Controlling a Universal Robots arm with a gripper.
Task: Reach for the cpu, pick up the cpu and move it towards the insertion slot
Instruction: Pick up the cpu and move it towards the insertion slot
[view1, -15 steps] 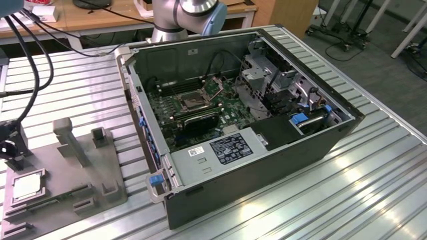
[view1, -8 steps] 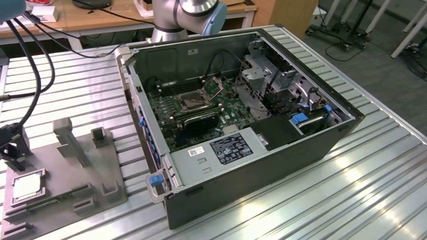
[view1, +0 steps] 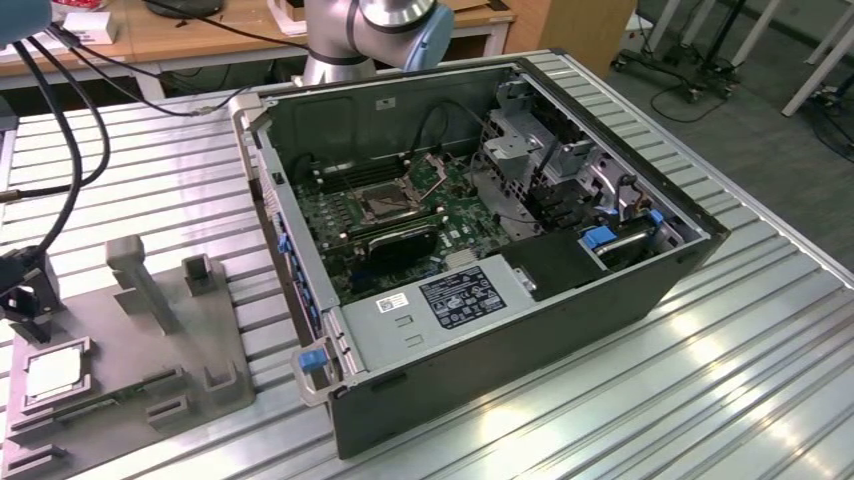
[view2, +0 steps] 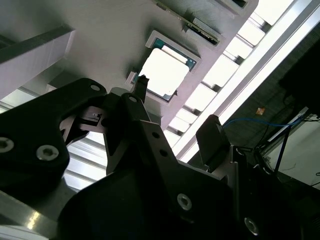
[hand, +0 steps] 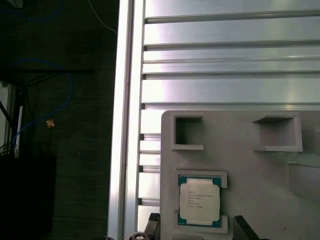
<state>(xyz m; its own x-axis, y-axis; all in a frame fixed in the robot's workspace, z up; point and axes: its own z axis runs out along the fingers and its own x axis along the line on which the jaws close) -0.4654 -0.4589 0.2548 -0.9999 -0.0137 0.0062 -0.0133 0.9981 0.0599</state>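
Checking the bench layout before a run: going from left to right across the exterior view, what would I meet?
cpu → tall post of the grey tray → insertion slot → white label on the metal box → blue bracket

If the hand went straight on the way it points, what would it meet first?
Probably the cpu, lying in the grey tray: the open hand points straight at it. Depth is unclear.

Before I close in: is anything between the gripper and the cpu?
Nothing: in both wrist views the open gripper hangs over the cpu in its tray recess, with bare air between.
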